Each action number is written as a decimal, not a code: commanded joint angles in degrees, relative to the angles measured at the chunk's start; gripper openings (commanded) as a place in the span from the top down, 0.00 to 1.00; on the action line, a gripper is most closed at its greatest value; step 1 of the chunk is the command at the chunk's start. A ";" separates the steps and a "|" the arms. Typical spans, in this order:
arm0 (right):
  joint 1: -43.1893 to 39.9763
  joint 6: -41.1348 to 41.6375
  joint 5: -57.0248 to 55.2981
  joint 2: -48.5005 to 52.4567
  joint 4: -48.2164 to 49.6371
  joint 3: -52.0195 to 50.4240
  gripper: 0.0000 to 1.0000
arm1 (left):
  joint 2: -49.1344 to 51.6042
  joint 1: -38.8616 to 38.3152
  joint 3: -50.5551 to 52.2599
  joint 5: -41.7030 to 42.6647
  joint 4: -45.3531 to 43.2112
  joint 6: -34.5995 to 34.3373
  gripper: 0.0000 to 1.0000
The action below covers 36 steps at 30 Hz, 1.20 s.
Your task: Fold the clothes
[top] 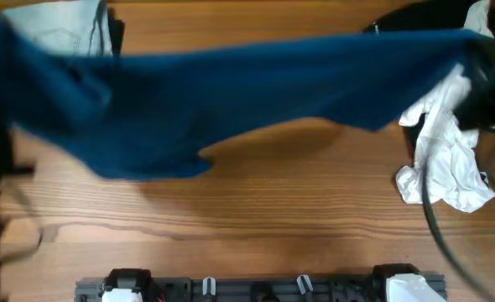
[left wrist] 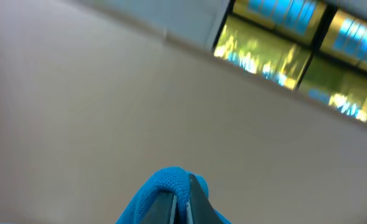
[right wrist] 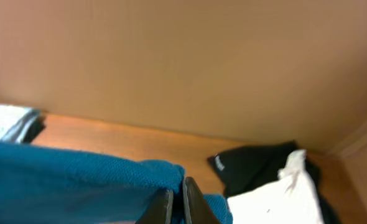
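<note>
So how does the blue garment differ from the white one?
The blue garment is stretched long above the table; the white garment is a crumpled heap at the right. The blue garment is gripped by the left pincer and right pincer; the white garment lies free. Both are soft cloth.

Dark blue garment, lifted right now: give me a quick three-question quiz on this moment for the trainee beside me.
1. True or false: the dark blue garment lies flat on the table.
2. What is the left tool shut on? A) the white garment B) the dark blue garment C) nothing
3. Fill in: in the right wrist view, past the right tool, the white garment lies against a ____ garment.

Key
1. False: it hangs stretched between both tools.
2. B
3. black: the black garment.
</note>
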<state>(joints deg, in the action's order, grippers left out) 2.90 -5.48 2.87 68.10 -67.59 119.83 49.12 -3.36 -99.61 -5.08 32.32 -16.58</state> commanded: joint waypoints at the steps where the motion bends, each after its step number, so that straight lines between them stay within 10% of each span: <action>1: -0.31 -0.52 -4.42 -5.46 0.07 1.99 0.96 | -6.16 0.37 -1.29 -7.21 -1.95 1.44 0.96; 7: -0.31 -0.59 -5.42 -2.80 -0.28 1.97 0.96 | -1.20 0.37 -1.29 -12.85 -3.32 4.33 0.96; 16: -0.31 -2.03 -3.02 29.16 0.24 1.95 0.96 | 28.35 0.37 -1.29 -13.00 -4.02 4.35 0.96; 25: -2.03 -1.40 -3.04 65.88 37.40 1.95 0.96 | 67.28 0.66 -1.29 -13.00 -36.65 4.20 0.96; 30: -2.58 -0.92 -3.04 68.57 45.99 1.95 0.96 | 73.02 0.74 -1.29 -12.96 -49.29 4.15 0.96; 36: -4.00 -0.59 1.64 66.23 32.59 1.95 0.96 | 70.95 0.52 -1.29 -12.98 -36.74 4.17 0.96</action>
<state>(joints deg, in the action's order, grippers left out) -0.08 -6.26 1.43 136.00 -32.27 121.23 122.19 -3.31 -100.16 -16.88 -8.45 -13.10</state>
